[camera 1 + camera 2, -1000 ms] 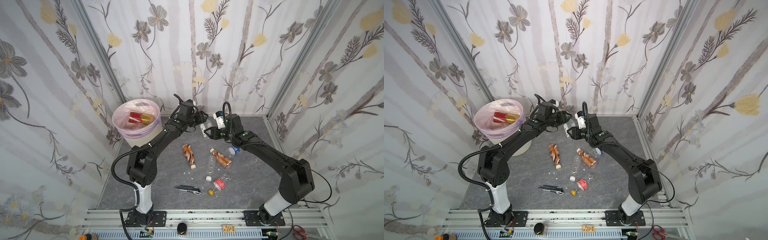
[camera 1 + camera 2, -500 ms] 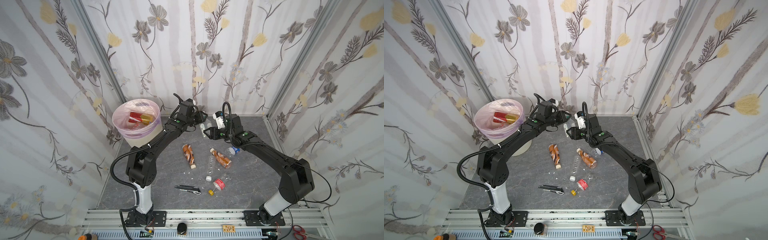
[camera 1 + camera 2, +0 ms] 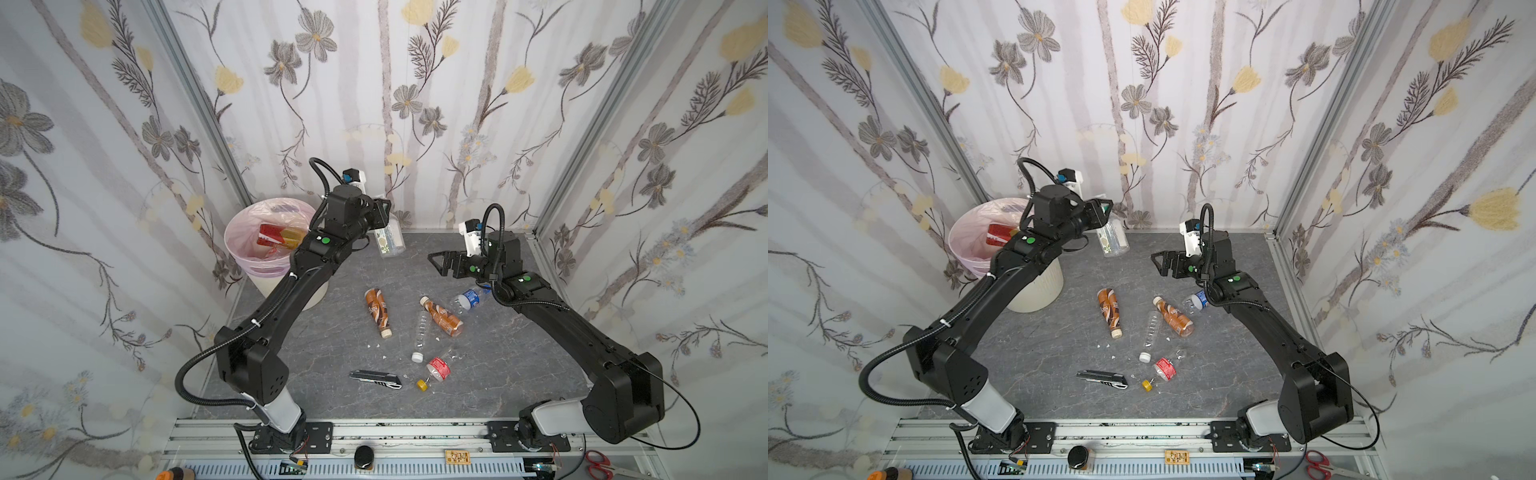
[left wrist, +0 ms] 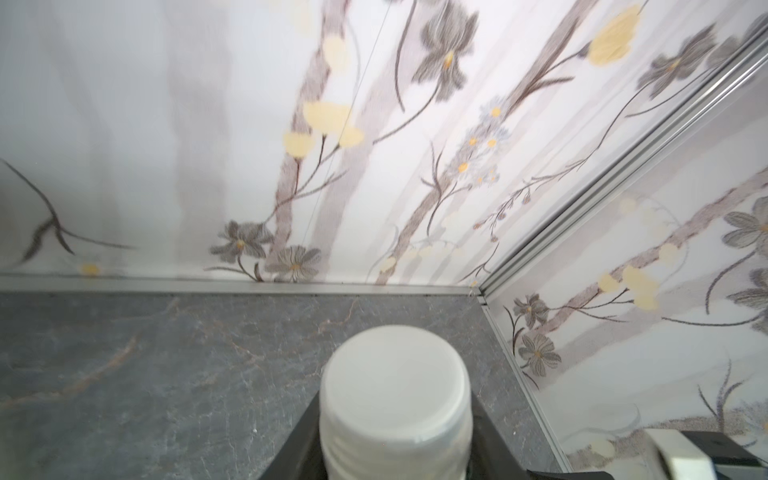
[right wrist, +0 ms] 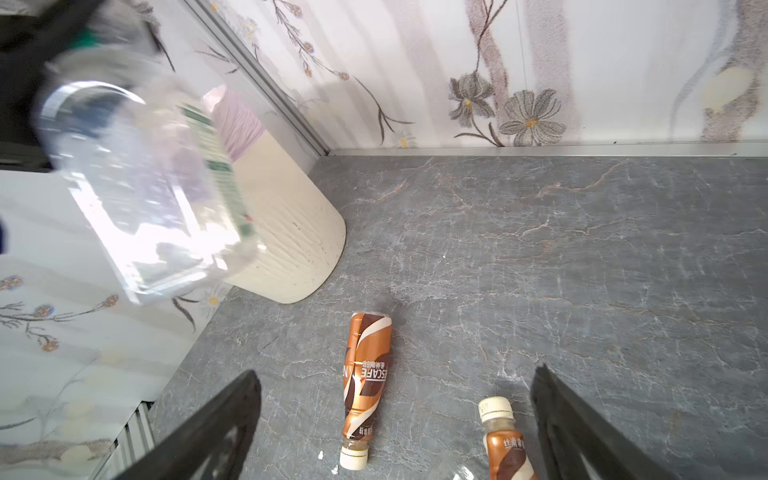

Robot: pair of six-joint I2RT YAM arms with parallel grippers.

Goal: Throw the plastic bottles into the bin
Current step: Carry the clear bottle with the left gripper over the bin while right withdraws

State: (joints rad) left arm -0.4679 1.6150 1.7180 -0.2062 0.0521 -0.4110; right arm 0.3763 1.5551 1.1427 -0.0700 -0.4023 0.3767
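L fingers clamp clear bottle by neck, axis vertical, just beside bin; R fingers spread wide, empty.

The bin stands at the back left, with two bottles in it. Just right of its rim the held bottle hangs from the left gripper, further back than the loose ones. Four loose bottles lie in the middle (all well clear of the bin). The front bottle lies before them, the knife to its left.
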